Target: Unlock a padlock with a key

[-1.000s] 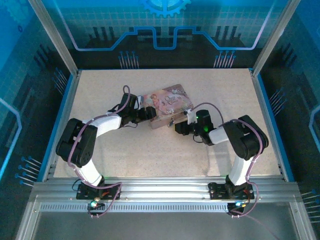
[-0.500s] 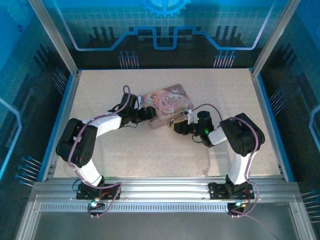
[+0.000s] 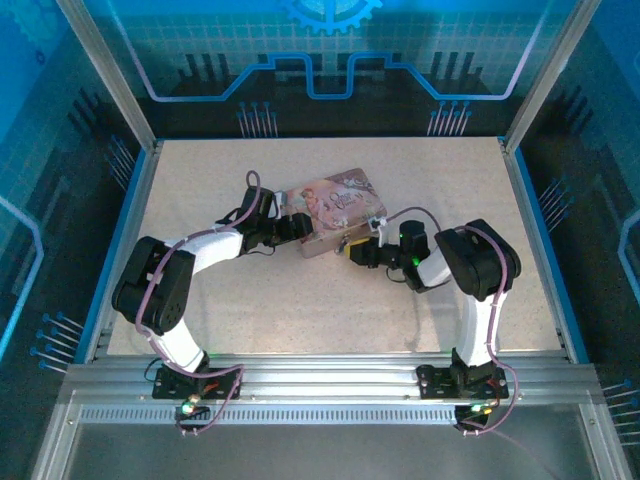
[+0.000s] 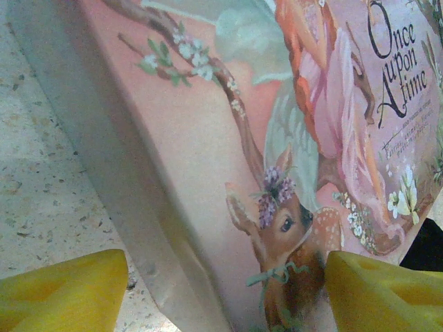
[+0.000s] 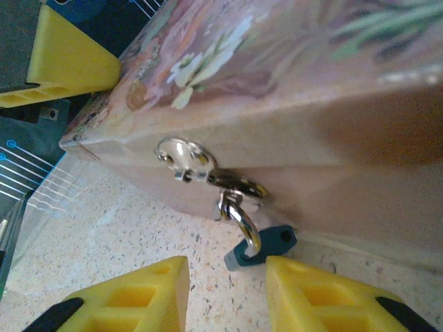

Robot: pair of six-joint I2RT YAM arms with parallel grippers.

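The tiny blue padlock (image 5: 263, 247) hangs against the front wall of the pink picture tin (image 5: 311, 90). Its silvery shackle (image 5: 243, 220) is hooked through the tin's metal clasp (image 5: 185, 158). My right gripper (image 5: 227, 273) is open just short of it, and the right fingertip nearly touches the blue body. From above, the right gripper (image 3: 353, 250) is at the front edge of the tin (image 3: 335, 205). My left gripper (image 3: 296, 226) straddles the tin's left corner (image 4: 208, 138), open (image 4: 227, 277), with a sliver of table between its left finger and the tin's wall.
The speckled table (image 3: 300, 300) has free room in front of and behind the tin. Blue rails (image 3: 130, 230) and a metal frame border it. One yellow finger (image 5: 69, 66) of the left gripper shows behind the tin's far corner.
My right gripper has risen slightly and tilted by the tin's front wall and the padlock. The left arm and the tin have stayed put.
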